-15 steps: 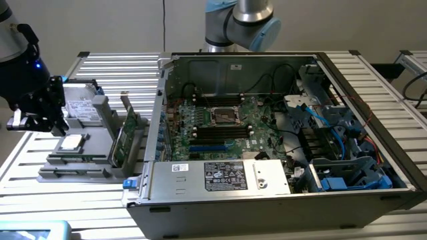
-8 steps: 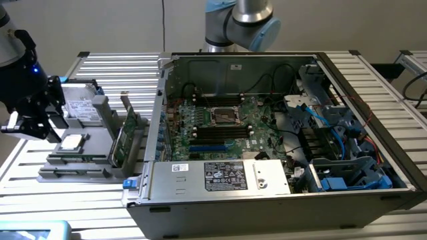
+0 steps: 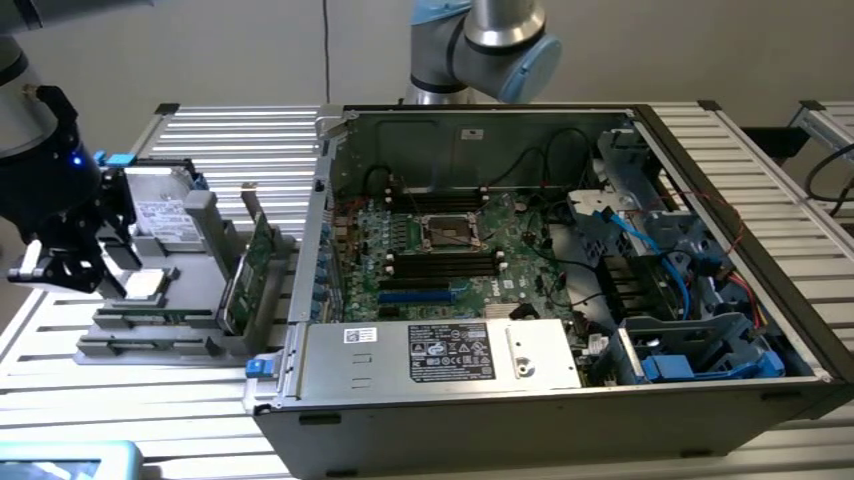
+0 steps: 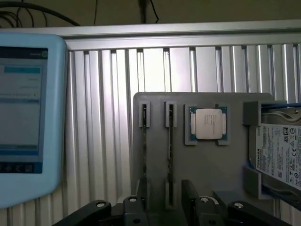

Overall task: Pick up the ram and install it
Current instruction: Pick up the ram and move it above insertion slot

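Hovering above the grey holder (image 4: 207,165), our pincer (image 4: 163,209) stands open and empty over the ram (image 4: 170,155). We need it centred, jaws square to the stick.

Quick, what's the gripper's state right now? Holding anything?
The gripper is open and holding nothing, poised over the ram standing in the gray tray.
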`<state>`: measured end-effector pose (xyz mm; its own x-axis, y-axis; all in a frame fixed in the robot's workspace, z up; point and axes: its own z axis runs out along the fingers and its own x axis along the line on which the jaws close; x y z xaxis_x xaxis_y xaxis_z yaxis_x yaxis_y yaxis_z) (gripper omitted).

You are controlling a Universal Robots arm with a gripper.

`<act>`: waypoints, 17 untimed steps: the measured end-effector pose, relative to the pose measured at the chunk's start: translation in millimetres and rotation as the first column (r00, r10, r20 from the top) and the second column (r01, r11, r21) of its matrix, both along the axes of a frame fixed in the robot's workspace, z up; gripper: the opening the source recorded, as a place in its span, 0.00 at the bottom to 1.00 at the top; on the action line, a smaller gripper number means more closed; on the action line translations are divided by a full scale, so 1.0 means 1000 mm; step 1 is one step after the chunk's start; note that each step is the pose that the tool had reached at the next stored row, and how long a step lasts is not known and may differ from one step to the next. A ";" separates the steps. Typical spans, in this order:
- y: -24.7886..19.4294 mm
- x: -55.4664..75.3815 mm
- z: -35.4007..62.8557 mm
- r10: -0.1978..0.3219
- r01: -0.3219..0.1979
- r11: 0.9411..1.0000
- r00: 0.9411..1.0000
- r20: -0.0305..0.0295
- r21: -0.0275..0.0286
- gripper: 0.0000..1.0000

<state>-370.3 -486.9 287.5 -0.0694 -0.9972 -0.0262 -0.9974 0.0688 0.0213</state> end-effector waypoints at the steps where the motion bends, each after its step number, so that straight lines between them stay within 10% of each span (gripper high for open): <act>1: -0.0011 0.000 -0.0018 -0.002 0.002 1.000 1.000 0.000 0.000 0.42; 17: -0.0145 0.005 -0.0309 -0.008 0.008 1.000 1.000 0.000 0.008 0.42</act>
